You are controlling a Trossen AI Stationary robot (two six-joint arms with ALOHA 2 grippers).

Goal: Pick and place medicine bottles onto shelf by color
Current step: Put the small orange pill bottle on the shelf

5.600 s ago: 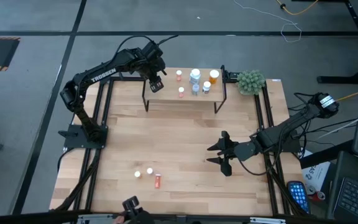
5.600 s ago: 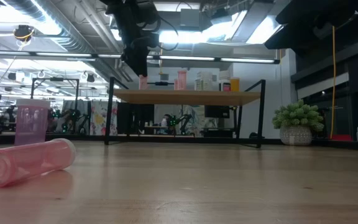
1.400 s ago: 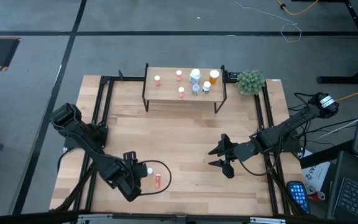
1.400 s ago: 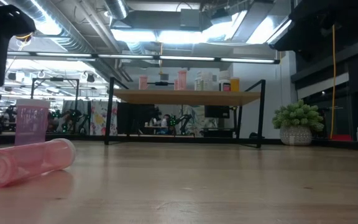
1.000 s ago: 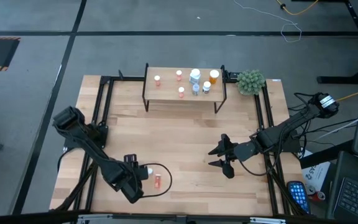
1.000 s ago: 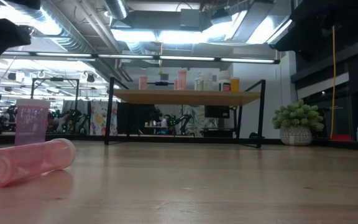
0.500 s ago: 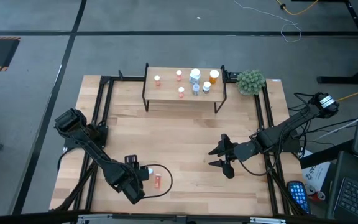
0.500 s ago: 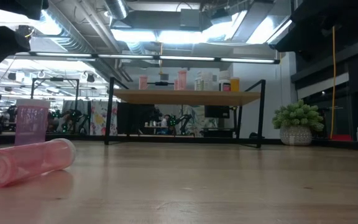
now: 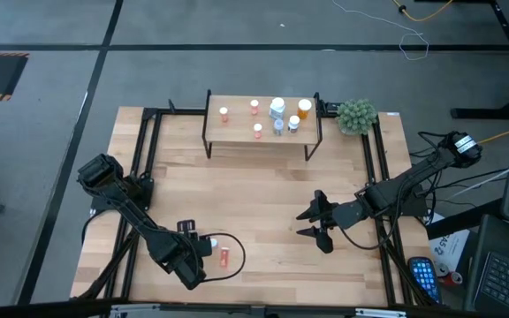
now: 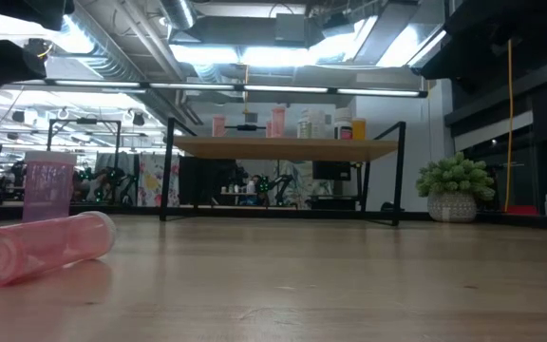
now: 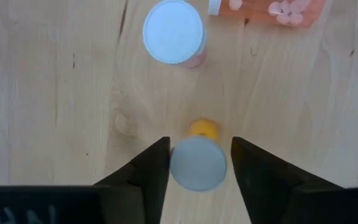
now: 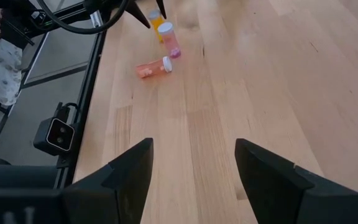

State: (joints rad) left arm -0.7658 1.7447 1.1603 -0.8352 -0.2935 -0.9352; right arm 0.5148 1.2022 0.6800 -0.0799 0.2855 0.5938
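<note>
An upright orange medicine bottle (image 11: 197, 163) with a white cap stands on the table near its front left. My left gripper (image 11: 199, 163) points down over it, open, with one finger close on each side of the cap. Whether they touch it I cannot tell. Beside it stand an upright pink bottle (image 11: 173, 31) and a pink bottle lying on its side (image 9: 224, 257). The shelf (image 9: 262, 119) at the far edge carries several bottles. My right gripper (image 9: 316, 221) hangs open over the table's right half with nothing between its fingers.
A green plant ball (image 9: 356, 116) in a pot stands right of the shelf. The black frame rails (image 9: 140, 177) run along the table's left and right sides. Bare wood lies between the shelf and the two grippers.
</note>
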